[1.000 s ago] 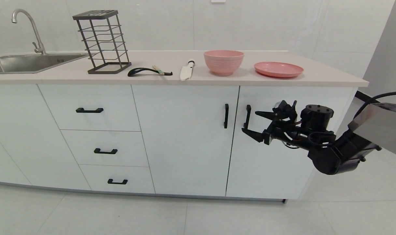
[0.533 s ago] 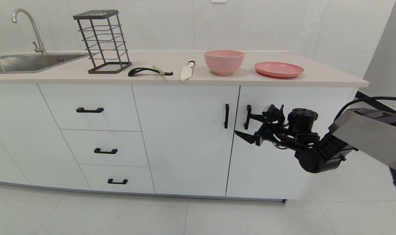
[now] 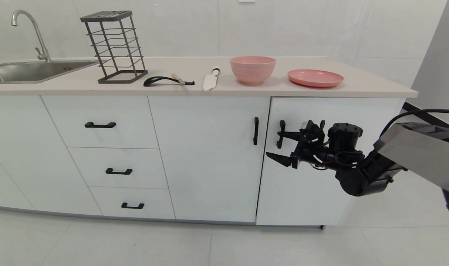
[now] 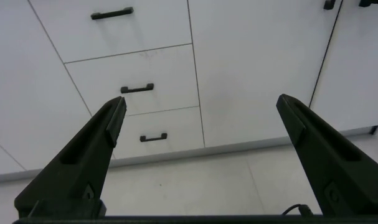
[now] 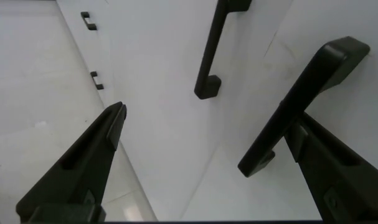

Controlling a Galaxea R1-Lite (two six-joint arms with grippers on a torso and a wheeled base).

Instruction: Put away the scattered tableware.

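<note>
Writing shows as one small dark mark on the inner wall of the steel sink [image 3: 24,70] at the upper left of the head view, too small to read. On the pale stone countertop [image 3: 187,66], a round pink bowl [image 3: 253,68] stands right of centre, its inside mostly hidden. A shallow pink plate [image 3: 315,78] lies just to its right. Left of the bowl lies a white-bladed knife [image 3: 211,79], then a black ladle [image 3: 161,80] with a short wooden-handled utensil [image 3: 178,78] across its handle. Further left stands a tall black wire rack [image 3: 115,46].

Low at the right of that view, the right gripper [image 3: 278,145] has its fingers spread wide at the black bar handle [image 3: 281,129] of the right-hand white cabinet door [image 3: 313,184]. Whether the upper finger touches the handle cannot be told. The left gripper [image 4: 201,102] also has its fingers wide apart, facing the white drawer fronts [image 4: 139,74].
</note>
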